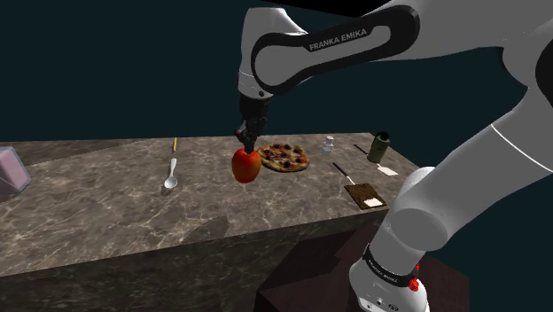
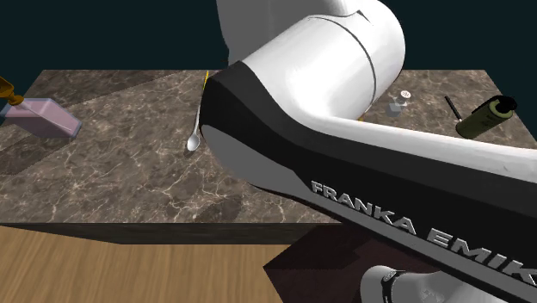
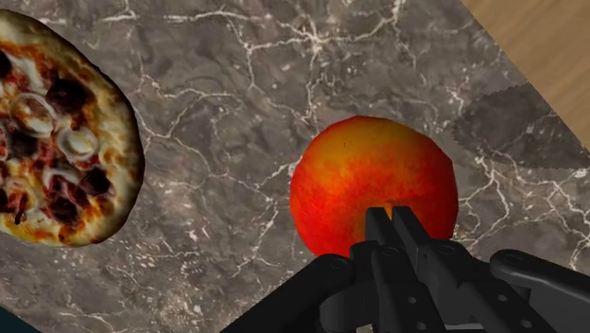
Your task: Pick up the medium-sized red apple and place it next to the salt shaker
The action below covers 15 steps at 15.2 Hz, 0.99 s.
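Observation:
A red apple (image 1: 246, 165) with orange patches hangs above the marble counter (image 1: 106, 204), just off the near edge of a pizza (image 1: 284, 157). My black gripper (image 1: 245, 142) comes down on the apple's top and is shut on it. In the wrist view the fingers (image 3: 380, 227) nearly meet at the top of the apple (image 3: 369, 180), with the pizza (image 3: 57, 151) off to one side. The small pale salt shaker (image 1: 329, 145) stands beyond the pizza near the counter's back, seen again as the shaker (image 2: 397, 102) behind my arm.
A white spoon (image 1: 170, 175) lies toward the shoulder view's left of the apple. An olive bottle (image 1: 381, 146) lies near the right end, with a dark flat tool (image 1: 365, 195) in front of it. A pink object (image 1: 11, 170) sits at the far left.

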Available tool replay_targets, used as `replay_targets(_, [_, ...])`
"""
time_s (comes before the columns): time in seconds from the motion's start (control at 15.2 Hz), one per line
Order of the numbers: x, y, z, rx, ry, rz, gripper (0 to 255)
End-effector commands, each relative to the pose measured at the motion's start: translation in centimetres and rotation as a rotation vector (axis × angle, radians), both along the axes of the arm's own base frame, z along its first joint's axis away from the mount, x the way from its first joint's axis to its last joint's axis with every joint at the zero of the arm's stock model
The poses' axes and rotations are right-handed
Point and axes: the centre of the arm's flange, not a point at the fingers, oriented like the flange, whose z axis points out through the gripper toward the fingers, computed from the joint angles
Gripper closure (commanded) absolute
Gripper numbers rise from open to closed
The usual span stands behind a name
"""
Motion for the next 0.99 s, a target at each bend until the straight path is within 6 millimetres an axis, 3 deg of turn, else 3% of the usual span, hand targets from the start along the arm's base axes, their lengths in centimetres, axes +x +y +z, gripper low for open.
replay_targets(0.0, [0.0, 0.0, 1.1, 0.000, 0.000, 0.000, 255])
replay_targets(0.92, [0.0, 0.0, 8.5, 0.000, 0.000, 0.000, 255])
